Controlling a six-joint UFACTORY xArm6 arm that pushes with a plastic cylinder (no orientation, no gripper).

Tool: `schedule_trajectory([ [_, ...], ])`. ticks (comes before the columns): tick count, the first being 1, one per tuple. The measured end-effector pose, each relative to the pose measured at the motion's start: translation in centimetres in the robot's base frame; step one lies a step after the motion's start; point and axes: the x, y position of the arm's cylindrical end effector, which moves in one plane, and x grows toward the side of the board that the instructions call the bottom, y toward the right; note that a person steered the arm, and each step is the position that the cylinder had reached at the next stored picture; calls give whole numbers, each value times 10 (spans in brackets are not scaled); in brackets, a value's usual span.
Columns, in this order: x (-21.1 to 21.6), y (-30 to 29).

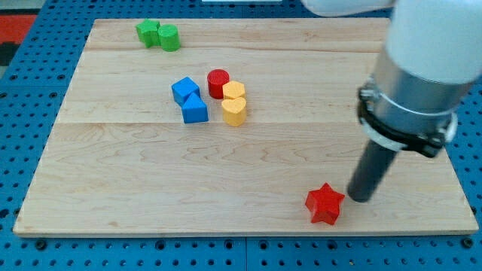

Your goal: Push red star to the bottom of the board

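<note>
At the view's top left, two green blocks [158, 35] sit touching each other near the far edge of the wooden board [113, 173]; their shapes are hard to make out. Further right, towards the middle, a cluster gathers: two blue blocks [189, 99] pressed together, a red cylinder [218, 83] just beside them, and two yellow blocks [234, 102] stacked one behind the other, touching the cylinder. Well apart from that group, near the view's bottom edge of the board, lies the red star [325, 203]. My tip [360, 197] rests just to the star's right, very close to it, though I cannot tell whether they touch. My dark rod rises from there, leaning slightly rightward into my grey collar and white body at the view's top right. I carry no pincer, so nothing is clenched or released.
</note>
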Motion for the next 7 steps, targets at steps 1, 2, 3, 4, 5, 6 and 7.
schedule_trajectory([
  [1,34,-4],
  [2,25,-59],
  [3,-1,-57],
  [4,-12,-51],
  [5,-11,-115],
  [6,-6,-165],
  [7,-23,-133],
])
